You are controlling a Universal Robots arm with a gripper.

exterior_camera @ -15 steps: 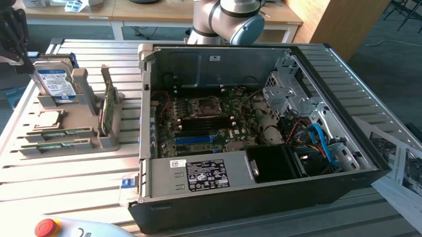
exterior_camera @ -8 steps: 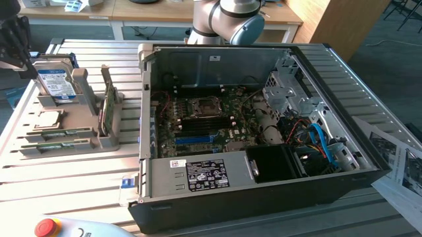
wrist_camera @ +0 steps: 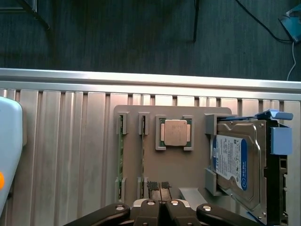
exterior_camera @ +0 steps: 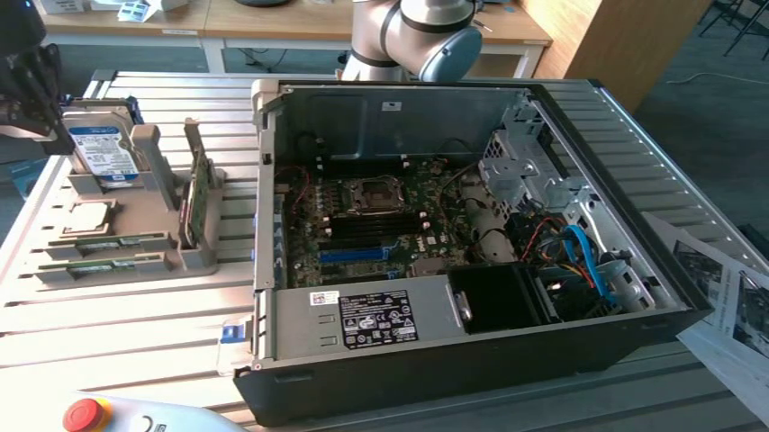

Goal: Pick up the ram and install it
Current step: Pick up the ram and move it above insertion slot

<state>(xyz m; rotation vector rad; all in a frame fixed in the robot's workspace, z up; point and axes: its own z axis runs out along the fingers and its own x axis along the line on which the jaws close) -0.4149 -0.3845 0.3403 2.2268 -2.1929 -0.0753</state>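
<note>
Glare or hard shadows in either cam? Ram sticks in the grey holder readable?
Exterior view: sun brightens the ribbed silver metal table; the open black computer case is shaded inside; the slim green ram sticks in the grey plastic holder show plainly. Wrist view: even light on the holder, bright band along the table edge, dark floor beyond.

Matt grey plastic holder (wrist_camera: pixel 188 172) on ribbed, satin metal table (wrist_camera: pixel 70 141).
</note>
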